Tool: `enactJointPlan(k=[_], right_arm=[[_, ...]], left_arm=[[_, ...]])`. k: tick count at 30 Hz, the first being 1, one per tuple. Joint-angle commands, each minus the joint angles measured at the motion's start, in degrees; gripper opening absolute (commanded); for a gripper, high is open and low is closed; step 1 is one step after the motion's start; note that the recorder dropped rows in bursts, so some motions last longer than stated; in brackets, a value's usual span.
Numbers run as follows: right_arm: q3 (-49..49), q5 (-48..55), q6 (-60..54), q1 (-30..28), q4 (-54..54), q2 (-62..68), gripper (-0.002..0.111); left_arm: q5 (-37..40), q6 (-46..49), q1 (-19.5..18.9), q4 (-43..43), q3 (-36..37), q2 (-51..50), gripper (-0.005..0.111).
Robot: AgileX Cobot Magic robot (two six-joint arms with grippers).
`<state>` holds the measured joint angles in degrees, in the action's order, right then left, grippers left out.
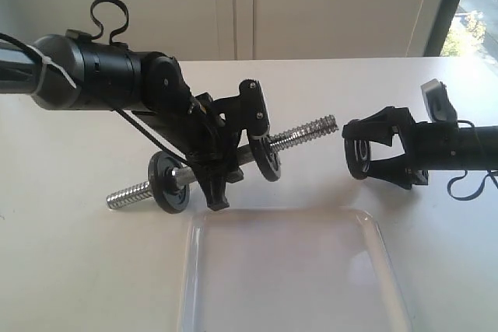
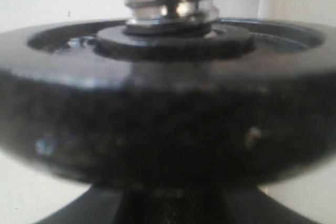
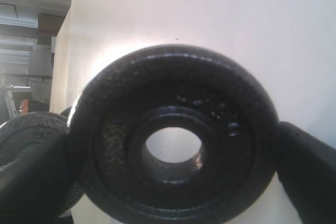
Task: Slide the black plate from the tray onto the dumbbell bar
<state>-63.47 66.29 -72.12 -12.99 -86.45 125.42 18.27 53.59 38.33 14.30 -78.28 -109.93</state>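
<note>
The right claw (image 1: 366,153) is closed on the plate (image 1: 359,149), one finger (image 3: 31,182) on each side of the rim, so the disc stands on edge with its centre hole open and facing outward. Just beyond the plate, with a small gap between them, is the threaded end of the bar (image 1: 307,131).

The left claw (image 1: 214,161) clamps the bar at its plain middle and holds it tilted, clear of the table (image 1: 70,270). Two small discs already sit on the bar, the inner disc (image 1: 268,157) on the side toward the plate and the far disc (image 1: 170,183) toward the other end. The tray (image 1: 373,227) lies in front of both arms, and the plate is well above it.

As I judge it, the pick-up from the tray is done and the plate has been brought up to the bar. What is left is to line the hole up with the threaded tip and push the plate along the thread. The right wrist view shows only brightness through the hole, so I cannot tell whether the two are already in line.
</note>
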Motion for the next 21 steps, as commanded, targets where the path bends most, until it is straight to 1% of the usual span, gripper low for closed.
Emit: enactJointPlan(k=[1,11,16,21], right_arm=[[-0.42,3.68,0.28,-0.14,-2.98,-0.70,0.000],[-0.42,3.68,2.13,-0.14,-2.94,-3.07,0.000],[-0.42,3.68,5.77,-0.14,0.38,-7.03,0.000],[-0.42,3.68,7.01,1.72,2.12,-9.48,0.000]], left_arm=[[-4.67,0.09,-0.03,2.00,-1.81,3.53,0.000],[-3.50,0.09,-0.50,1.71,-1.81,2.14,0.000],[-3.61,0.09,-0.50,1.71,-1.81,1.90,0.000],[-3.72,0.09,-0.50,1.71,-1.81,1.90,0.000]])
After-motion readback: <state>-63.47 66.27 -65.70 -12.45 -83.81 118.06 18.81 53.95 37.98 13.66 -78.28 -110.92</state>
